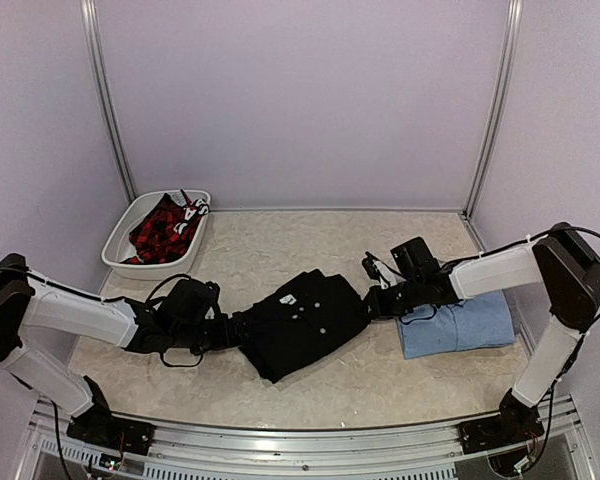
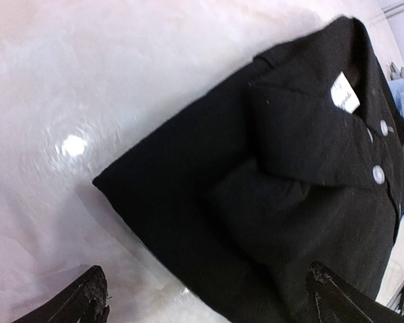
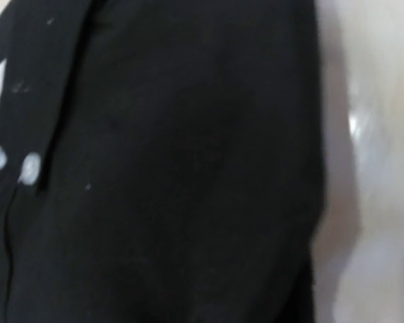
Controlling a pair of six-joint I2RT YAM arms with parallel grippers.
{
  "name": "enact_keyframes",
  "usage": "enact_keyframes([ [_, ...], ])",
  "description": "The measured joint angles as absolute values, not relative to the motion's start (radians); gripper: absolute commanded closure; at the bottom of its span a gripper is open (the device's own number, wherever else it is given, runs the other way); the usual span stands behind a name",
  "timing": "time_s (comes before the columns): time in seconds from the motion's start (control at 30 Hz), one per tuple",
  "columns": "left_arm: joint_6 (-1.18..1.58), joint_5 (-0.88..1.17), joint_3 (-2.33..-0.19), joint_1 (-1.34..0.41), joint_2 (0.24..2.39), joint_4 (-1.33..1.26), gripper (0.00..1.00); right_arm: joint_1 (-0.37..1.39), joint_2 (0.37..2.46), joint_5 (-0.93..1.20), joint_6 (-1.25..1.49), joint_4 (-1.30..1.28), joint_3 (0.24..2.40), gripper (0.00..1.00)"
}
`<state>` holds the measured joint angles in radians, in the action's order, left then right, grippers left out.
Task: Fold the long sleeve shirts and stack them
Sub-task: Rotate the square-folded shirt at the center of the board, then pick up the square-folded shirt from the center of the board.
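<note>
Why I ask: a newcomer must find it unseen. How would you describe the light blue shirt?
On the beige table, look to the right side, where the right arm reaches across. Under that arm lies the folded light blue shirt, just right of the black shirt at the centre. It is the only pale blue cloth; its neighbour is black.

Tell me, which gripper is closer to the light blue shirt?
Right. The right gripper sits at the edge of the black shirt, beside the light blue shirt; the left gripper is across the black shirt from it.
</note>
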<state>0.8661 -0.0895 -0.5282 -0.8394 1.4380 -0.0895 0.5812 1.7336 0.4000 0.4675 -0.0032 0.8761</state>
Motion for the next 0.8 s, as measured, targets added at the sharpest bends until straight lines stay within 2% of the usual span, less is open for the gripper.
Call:
enact_keyframes([
  [0.1, 0.836, -0.081, -0.558, -0.792, 1.466, -0.093, 0.03, 0.658, 1.656, 0.340, 0.564, 0.067, 0.758, 0.81],
  [0.3, 0.809, -0.052, -0.593, -0.774, 1.499, -0.105, 0.02, 0.804, 1.618, 0.270, 0.672, 0.103, 0.683, 0.33],
  [0.37, 0.810, -0.047, -0.593, -0.774, 1.499, -0.105, 0.02, 0.814, 1.594, 0.253, 0.692, 0.095, 0.679, 0.23],
  [0.43, 0.812, -0.043, -0.590, -0.774, 1.496, -0.104, 0.02, 0.812, 1.562, 0.231, 0.688, 0.077, 0.680, 0.18],
  [0.53, 0.824, -0.038, -0.567, -0.774, 1.475, -0.106, 0.02, 0.789, 1.534, 0.219, 0.661, 0.049, 0.703, 0.15],
  [0.8, 0.873, -0.010, -0.507, -0.773, 1.429, -0.141, 0.05, 0.644, 1.623, 0.319, 0.609, 0.060, 0.739, 0.15],
])
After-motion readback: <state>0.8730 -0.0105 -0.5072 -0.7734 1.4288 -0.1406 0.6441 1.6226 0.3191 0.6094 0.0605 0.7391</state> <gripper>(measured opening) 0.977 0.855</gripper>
